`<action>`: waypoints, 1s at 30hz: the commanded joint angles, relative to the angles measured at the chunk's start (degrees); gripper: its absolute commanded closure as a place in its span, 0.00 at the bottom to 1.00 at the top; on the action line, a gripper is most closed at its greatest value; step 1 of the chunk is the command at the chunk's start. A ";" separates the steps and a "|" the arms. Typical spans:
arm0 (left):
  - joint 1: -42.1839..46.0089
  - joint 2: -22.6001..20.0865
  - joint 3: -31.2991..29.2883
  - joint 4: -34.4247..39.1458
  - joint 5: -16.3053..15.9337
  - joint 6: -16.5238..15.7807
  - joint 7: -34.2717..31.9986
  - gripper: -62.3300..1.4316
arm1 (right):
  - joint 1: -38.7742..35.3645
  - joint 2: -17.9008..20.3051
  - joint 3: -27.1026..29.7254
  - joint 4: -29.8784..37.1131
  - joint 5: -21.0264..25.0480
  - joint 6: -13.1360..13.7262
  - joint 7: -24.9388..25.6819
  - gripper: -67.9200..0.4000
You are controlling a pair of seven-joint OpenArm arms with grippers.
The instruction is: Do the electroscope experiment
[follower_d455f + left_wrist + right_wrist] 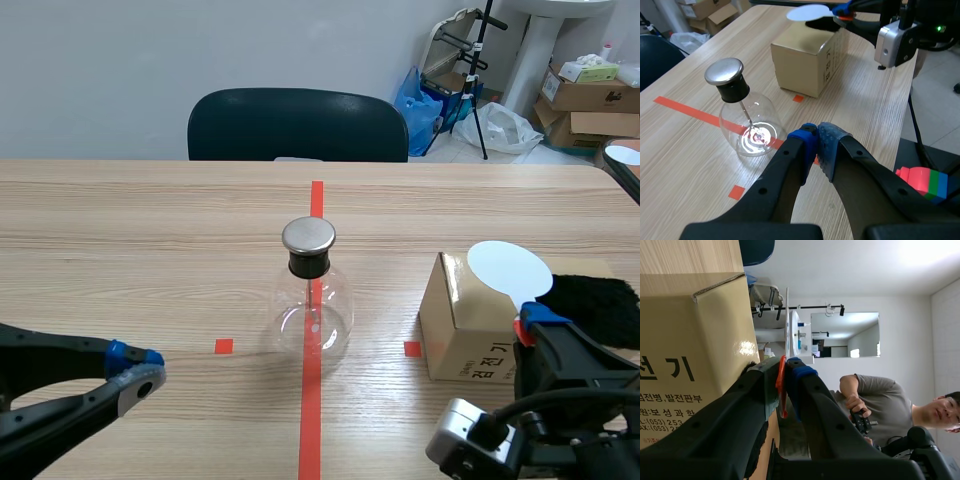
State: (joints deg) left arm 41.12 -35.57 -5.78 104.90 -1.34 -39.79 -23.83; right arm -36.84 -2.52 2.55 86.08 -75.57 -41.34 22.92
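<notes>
The electroscope, a clear glass flask with a black stopper and round metal cap, stands upright on the red tape line at mid-table. It also shows ahead of my left gripper, with the flask slightly to one side; that gripper is shut on nothing. My right gripper is shut on the orange handle of a white disc. The disc hangs over a cardboard box, edge-on in the right wrist view as the disc.
A black furry cloth lies on top of the box by the table's right edge. A dark chair stands behind the far edge. A person holding a controller shows beyond the right gripper. Cartons and bags sit on the floor at back right.
</notes>
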 commanded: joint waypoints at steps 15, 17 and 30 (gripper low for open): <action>-0.83 0.33 -0.79 -0.04 -0.55 -0.09 -0.79 0.00 | 3.63 0.48 0.17 -6.36 -4.74 -3.52 -2.64 0.98; -0.83 0.33 -0.79 -0.04 -0.57 -0.09 -0.79 0.00 | 4.37 0.48 0.17 -7.48 -5.31 -3.52 -3.52 0.98; -0.83 0.33 -0.79 -0.04 -0.57 -0.09 -0.79 0.00 | 5.40 0.42 0.09 -10.40 -6.27 -3.52 -4.98 0.98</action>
State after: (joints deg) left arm 40.32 -35.57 -6.57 104.60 -1.32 -39.79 -23.83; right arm -31.92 -2.50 2.52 75.31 -82.63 -41.58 18.11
